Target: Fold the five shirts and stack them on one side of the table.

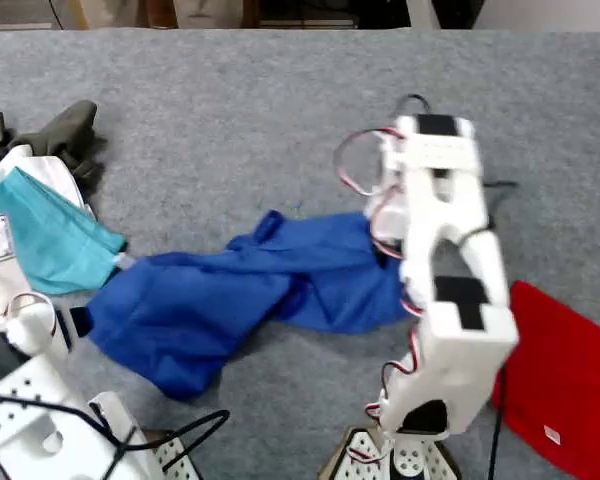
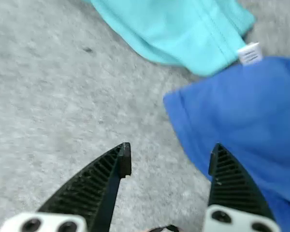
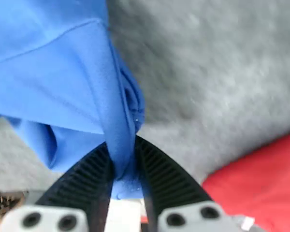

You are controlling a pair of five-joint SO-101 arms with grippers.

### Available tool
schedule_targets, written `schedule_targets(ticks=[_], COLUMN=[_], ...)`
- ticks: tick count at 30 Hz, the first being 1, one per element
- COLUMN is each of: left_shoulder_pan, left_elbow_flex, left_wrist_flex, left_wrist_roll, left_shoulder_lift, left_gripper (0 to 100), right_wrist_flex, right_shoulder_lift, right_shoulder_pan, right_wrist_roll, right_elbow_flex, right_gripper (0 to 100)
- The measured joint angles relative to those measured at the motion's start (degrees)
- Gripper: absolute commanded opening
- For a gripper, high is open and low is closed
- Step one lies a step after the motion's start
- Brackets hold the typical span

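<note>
**Blue shirt** (image 1: 250,295): crumpled across the middle of the bench (image 1: 230,110). One end points toward the near left corner and the other runs beneath the right arm (image 1: 445,260).

**Right gripper** (image 3: 122,162): jaws closed on a bunched fold of the blue shirt, which is pinched between the ribbed pads.

**Left gripper** (image 2: 171,154): jaws apart and holding nothing. One finger sits over bare grey bench, the other over the blue shirt's hemmed edge.

**Turquoise shirt** (image 1: 50,240): at the left edge, meeting the blue shirt's end, with a small white tag (image 2: 250,54) at the junction.

**White garment** (image 1: 42,172) and **olive garment** (image 1: 68,132): heaped behind the turquoise shirt along the same edge.

**Red shirt** (image 1: 570,385): flat at the near right corner, beside the right arm's base and apart from the blue shirt
</note>
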Motion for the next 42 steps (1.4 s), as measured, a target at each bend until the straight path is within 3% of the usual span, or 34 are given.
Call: schedule_targets(ticks=[8,16,24,33,42], left_shoulder_pan=[8.7,9.8,15.6,22.9,27.2], left_elbow_flex=[-13.1,-33.9,-52.7,-66.6,-70.2], left_wrist_flex=[-0.1,4.1,14.7,16.6,17.1], left_wrist_roll=[10.6,14.0,17.1,34.2,41.1], left_shoulder_lift=[22.9,53.2,71.6,83.8,90.7], left_gripper=[27,27,24,23,23], right_wrist_flex=[-2.8,-8.6,-17.9,-27.6,-35.0], right_shoulder_lift=[-5.5,-5.5,-5.5,-5.5,-5.5], right_shoulder_pan=[11.2,18.5,18.7,17.0,16.9], right_wrist_roll=[7.8,14.5,15.0,15.0,14.9], right_elbow_flex=[10.1,10.3,10.5,10.6,17.1], right_gripper=[0.5,0.5,0.5,0.5,0.5])
